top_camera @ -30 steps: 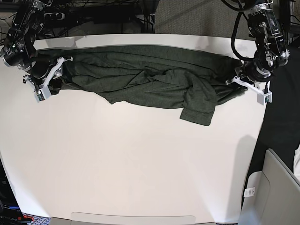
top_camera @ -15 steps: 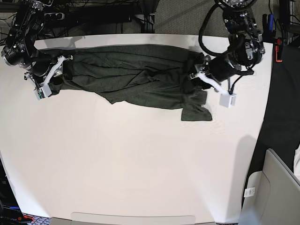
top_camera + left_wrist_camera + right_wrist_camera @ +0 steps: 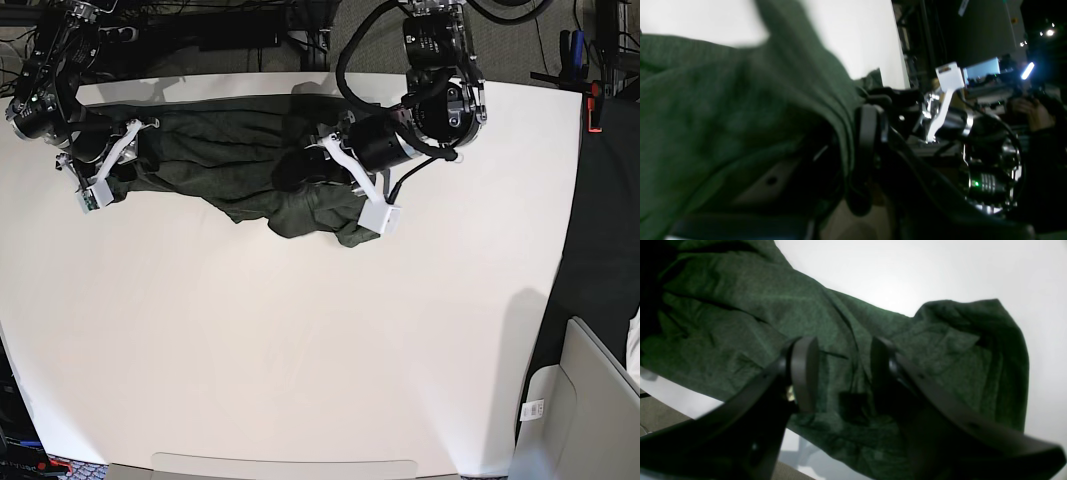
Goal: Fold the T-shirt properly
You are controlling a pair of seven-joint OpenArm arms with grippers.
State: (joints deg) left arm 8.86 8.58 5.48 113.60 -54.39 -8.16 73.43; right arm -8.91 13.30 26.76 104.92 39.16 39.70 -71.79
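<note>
The dark olive-green T-shirt [image 3: 210, 150] lies bunched along the far side of the white table [image 3: 300, 350]. Its right end is folded back over its middle. My left gripper [image 3: 305, 168] is shut on that end; in the left wrist view the cloth [image 3: 723, 110] drapes over the gripper [image 3: 853, 140], hiding one finger. My right gripper [image 3: 122, 172] is at the shirt's left end. In the right wrist view it [image 3: 843, 373] is open, jaws apart well above the wrinkled cloth [image 3: 740, 313], with nothing between them.
The shirt runs close to the table's far edge [image 3: 250, 80], with cables and dark gear behind it. A grey box [image 3: 590, 400] stands off the table at the lower right. A red-handled tool [image 3: 597, 105] sits past the right edge.
My left gripper has swept from the table's right end to the middle, dragging the shirt's right end over the rest. My right gripper has stayed at the left end.
</note>
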